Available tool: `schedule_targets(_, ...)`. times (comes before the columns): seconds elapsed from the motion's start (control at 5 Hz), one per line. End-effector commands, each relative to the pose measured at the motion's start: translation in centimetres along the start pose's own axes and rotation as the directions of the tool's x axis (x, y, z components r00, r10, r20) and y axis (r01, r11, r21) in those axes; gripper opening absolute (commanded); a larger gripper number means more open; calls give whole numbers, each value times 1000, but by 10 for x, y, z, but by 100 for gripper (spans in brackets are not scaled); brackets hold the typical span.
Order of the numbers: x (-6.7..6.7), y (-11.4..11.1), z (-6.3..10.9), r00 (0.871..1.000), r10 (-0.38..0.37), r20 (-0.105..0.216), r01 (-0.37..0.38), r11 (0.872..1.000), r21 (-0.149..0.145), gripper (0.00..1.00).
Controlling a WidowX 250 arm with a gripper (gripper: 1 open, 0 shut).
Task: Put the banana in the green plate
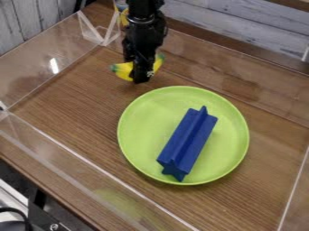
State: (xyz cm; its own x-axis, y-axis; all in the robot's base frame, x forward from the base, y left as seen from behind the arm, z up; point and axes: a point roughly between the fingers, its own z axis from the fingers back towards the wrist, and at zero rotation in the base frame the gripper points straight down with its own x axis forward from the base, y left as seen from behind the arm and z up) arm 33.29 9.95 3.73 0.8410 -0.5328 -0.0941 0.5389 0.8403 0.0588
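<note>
With our gripper (143, 72) clamped on the banana (130, 70) near the table's (72, 126) far edge, just beyond the green plate (145, 135), we risk dropping it short because the curved plastic may slip.

The black gripper (141, 72) pointed straight down, closed on the banana (128, 70), just beyond the far-left rim of the green plate (145, 135). A long blue block (187, 143) lay on the plate. Clear walls (49, 54) enclosed the wooden worktop (72, 108).
</note>
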Motion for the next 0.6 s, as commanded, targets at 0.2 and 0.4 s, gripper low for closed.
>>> schedule_targets(0.2,12,5,28,998,-22,62,17,997,78,0)
schedule_targets(0.4,14,5,28,997,-31,65,26,996,84,0)
